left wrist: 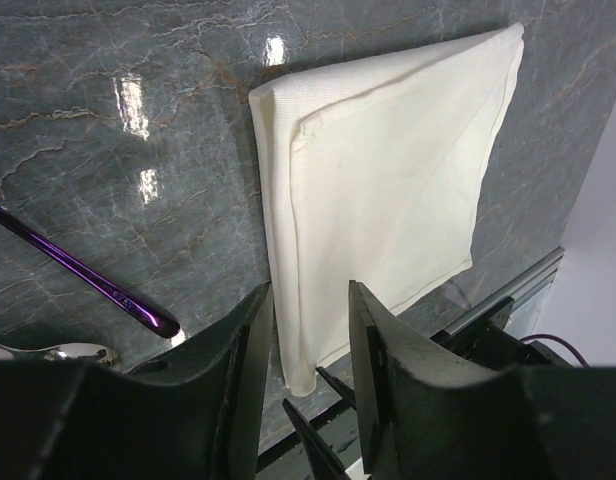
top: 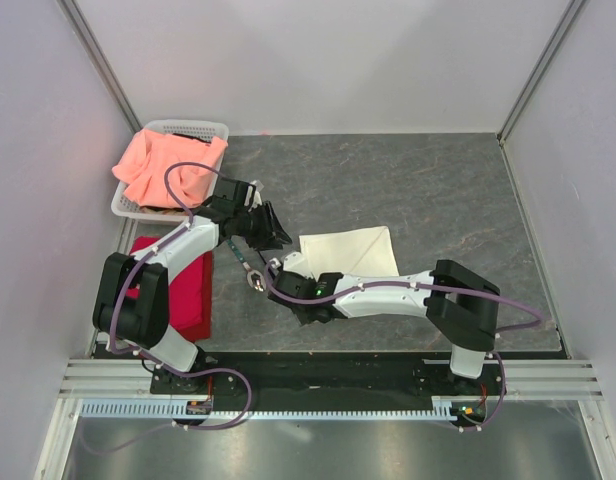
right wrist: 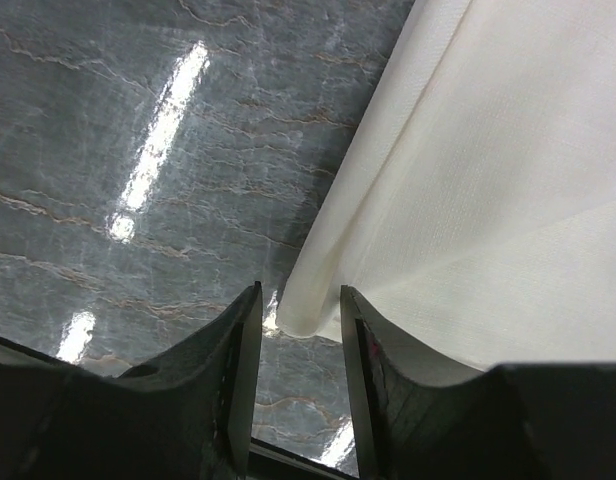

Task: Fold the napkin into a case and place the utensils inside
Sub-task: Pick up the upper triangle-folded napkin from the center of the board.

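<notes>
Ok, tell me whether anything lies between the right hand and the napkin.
Nothing visible does. The right hand is open just above the napkin, whose folded corner shows in the gap between its fingers, with only bare table beside it.

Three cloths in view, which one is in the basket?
The salmon-pink cloth, heaped in the white basket at the far left. The red cloth lies flat outside the basket. The cream napkin lies folded, further right.

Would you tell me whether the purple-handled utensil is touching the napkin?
Apart. The left wrist view shows bare table between the purple-handled utensil and the napkin.
</notes>
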{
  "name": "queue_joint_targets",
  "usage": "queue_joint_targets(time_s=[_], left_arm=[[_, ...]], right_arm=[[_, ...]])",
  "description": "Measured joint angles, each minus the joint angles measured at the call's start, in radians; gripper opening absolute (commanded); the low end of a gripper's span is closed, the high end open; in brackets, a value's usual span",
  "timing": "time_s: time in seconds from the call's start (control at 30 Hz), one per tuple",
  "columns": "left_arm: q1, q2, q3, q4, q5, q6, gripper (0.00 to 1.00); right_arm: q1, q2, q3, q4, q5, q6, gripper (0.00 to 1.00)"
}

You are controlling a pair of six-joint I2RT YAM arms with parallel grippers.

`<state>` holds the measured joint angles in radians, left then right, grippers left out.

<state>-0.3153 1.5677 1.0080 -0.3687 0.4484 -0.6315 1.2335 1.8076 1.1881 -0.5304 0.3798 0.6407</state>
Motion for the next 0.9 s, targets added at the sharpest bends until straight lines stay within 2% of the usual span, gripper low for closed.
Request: queue_joint_targets(time_s=[0.43,0.6,0.63,0.77,0.9], left_arm=[[0.011,0.0,0.0,0.0,0.007,0.0,0.46],[0.017,0.0,0.0,0.0,0.01,0.0,0.46],[0.019,0.0,0.0,0.0,0.011,0.0,0.46],[0.027,0.0,0.0,0.0,0.023,0.0,0.46],[0.03,0.0,-0.001,0.001,0.029,0.0,0.48]], right_arm=[[0.002,0.041,-0.025,0.046,-0.005,-0.001,0.45],[0.006,0.041,-0.036,0.062,0.007,-0.003,0.42],[0.007,0.041,-0.038,0.066,0.011,-0.004,0.4],[0.014,0.041,-0.044,0.084,0.031,-0.007,0.14],[0.015,0.041,-0.049,0.092,0.056,-0.008,0.06]])
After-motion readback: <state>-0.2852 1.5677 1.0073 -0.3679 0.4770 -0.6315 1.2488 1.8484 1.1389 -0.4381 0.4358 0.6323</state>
